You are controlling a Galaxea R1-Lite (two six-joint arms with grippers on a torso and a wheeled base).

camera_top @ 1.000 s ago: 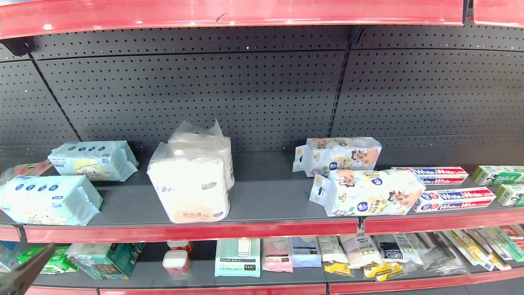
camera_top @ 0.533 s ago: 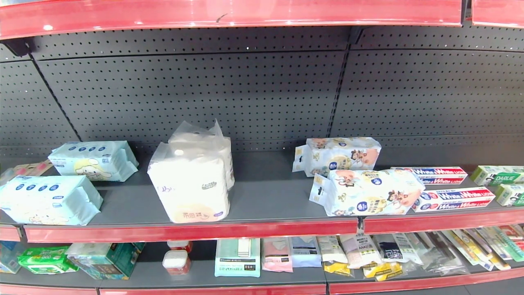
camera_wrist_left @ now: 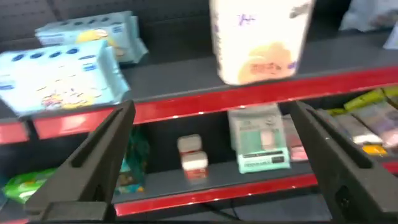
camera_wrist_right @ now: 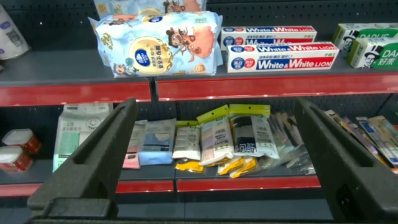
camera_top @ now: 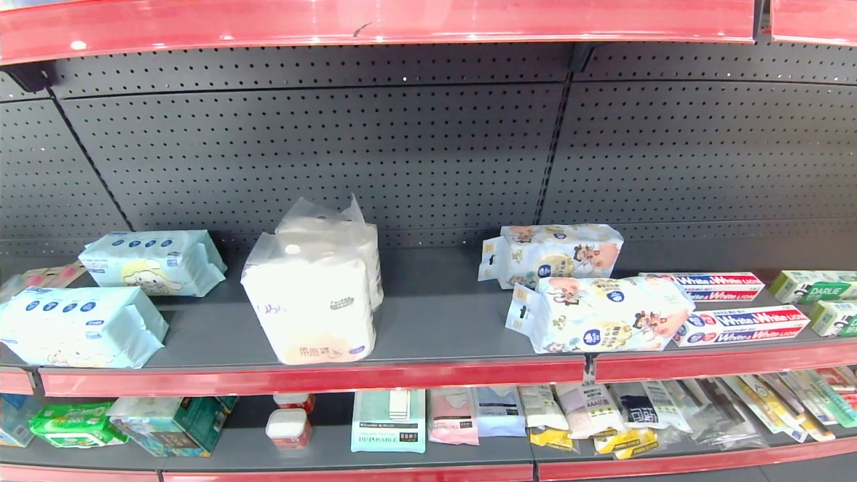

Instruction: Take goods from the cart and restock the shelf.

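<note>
Your left pincer (camera_wrist_left: 211,112) was spread and empty, and it had drawn back from the head view's lower left corner within the last second. Your right pincer (camera_wrist_right: 216,106) was spread and empty too. The roll pack (camera_top: 311,301) stood at the front of the shelf (camera_top: 435,314), between the tissue packs (camera_top: 80,328) and the wipes (camera_top: 602,314). That placement looked finished, so you probably needed the cart for the next item.

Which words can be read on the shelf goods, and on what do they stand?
"White&White LION": red-white-blue toothpaste boxes.
"DARLIE": green boxes.
"DISPOSABLE": mint pack.
Print on the tissue packs and toilet paper: too small to read.
</note>
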